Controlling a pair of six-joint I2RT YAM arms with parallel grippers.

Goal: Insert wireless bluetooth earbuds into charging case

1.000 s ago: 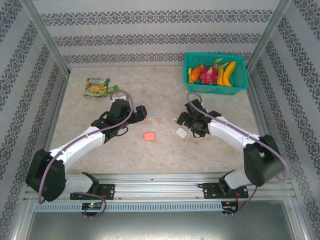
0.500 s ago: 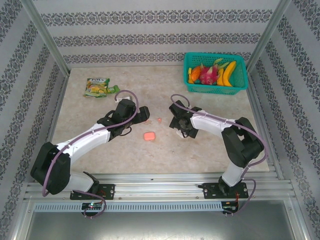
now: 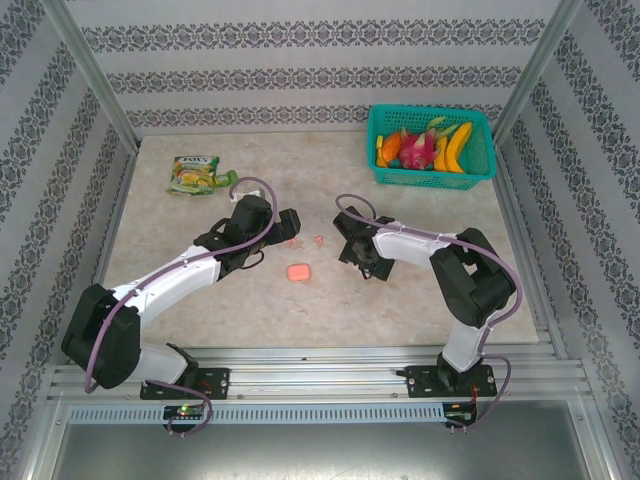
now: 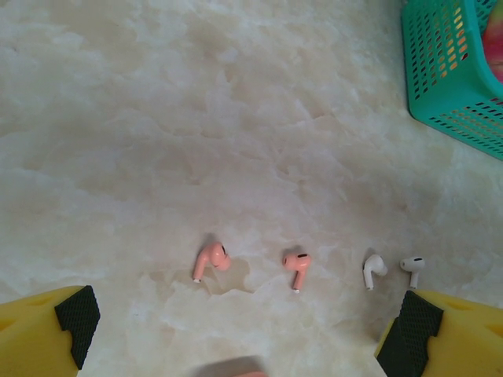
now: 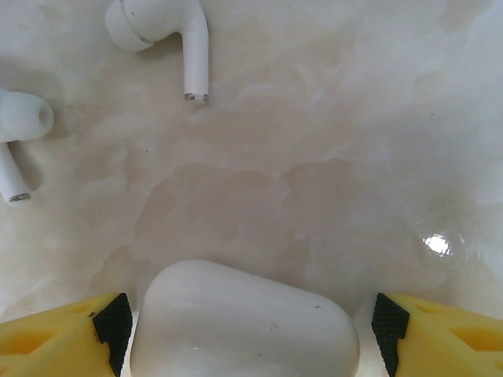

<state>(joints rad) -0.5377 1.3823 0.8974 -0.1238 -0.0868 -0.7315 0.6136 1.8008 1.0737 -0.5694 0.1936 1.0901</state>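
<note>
Far left, toward back of surface (image 3: pixel 180 300): snack packet (image 3: pixel 196 173), lying flat, green and yellow, print too small to read. Wide bare stretch from there to near edge.

Left claw (image 4: pixel 247 320): spread wide, nothing between pads, hanging over bare surface just short of the earbud row.

Row of four across left wrist view, side by side, none touching.
- Left pink earbud (image 4: pixel 211 261): bud up-right, stem slanting down-left toward claw.
- Right pink earbud (image 4: pixel 297 269): bud up, stem almost straight down toward claw.
- Left white earbud (image 4: pixel 373 269): bud up-right, stem down.
- Right white earbud (image 4: pixel 413 267): bud up-left, stem down, near pad on view's right.

Open surface beyond row, clear run up to basket.

Pink case (image 3: pixel 297 271): from above, nearer arm bases than pink pair, apart from them, between the two claws.

Right claw (image 5: pixel 250 320): spread, straddling white case (image 5: pixel 244 334), long axis of case running pad to pad. Sliver of surface visible between case and pad on view's right; contact on other side, cannot tell.

White earbuds (image 5: pixel 161 27) beyond case, apart from it: upper one with bud left and stem straight down toward case; other at view's left edge, bud up, stem down.

Basket (image 3: pixel 432 178): teal, back right corner, fruit inside, close to frame post.
</note>
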